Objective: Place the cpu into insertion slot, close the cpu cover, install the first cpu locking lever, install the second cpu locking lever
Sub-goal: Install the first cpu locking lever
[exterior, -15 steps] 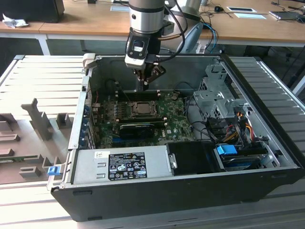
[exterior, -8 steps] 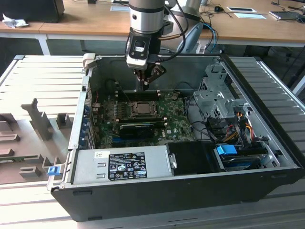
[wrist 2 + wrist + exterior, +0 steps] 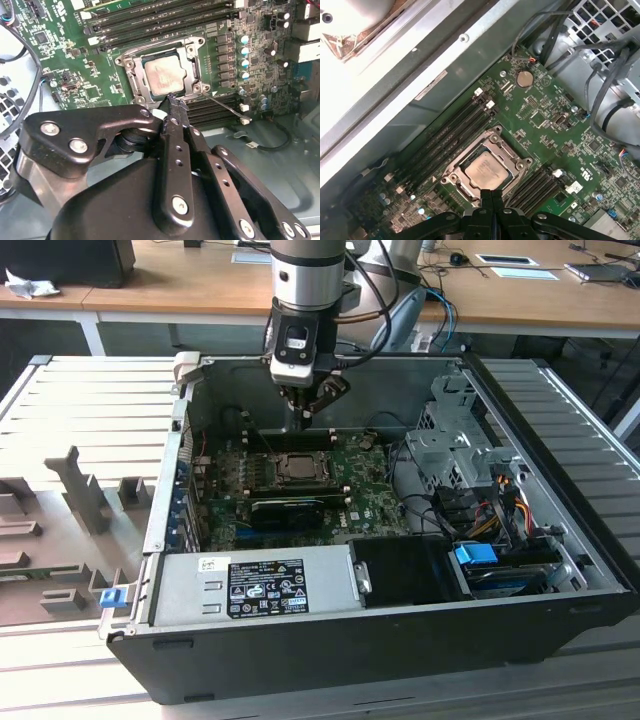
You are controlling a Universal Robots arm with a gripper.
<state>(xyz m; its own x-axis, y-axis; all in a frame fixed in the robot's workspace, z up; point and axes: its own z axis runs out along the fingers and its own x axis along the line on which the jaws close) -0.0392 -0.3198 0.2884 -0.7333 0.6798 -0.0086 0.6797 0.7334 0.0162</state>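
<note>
Hovering in the exterior view, gripper hangs over motherboard inside the open computer case, just beside cpu. Second wrist view: fingers pressed together, tips at the socket edge. Cpu sits in insertion slot, cpu cover apparently down. First wrist view: cpu face shows through the cover window.

Case: open black computer case lying on the grey slatted bench.
Board: green motherboard on the case floor, carrying a memory module.
Memory: black memory slots; coin battery nearby.
Power: silver power supply along the near wall.
Storage: grey drive cage at the exterior view's right, coloured cables beside it.
Fixtures: grey blocks on the bench, at the exterior view's left.
</note>
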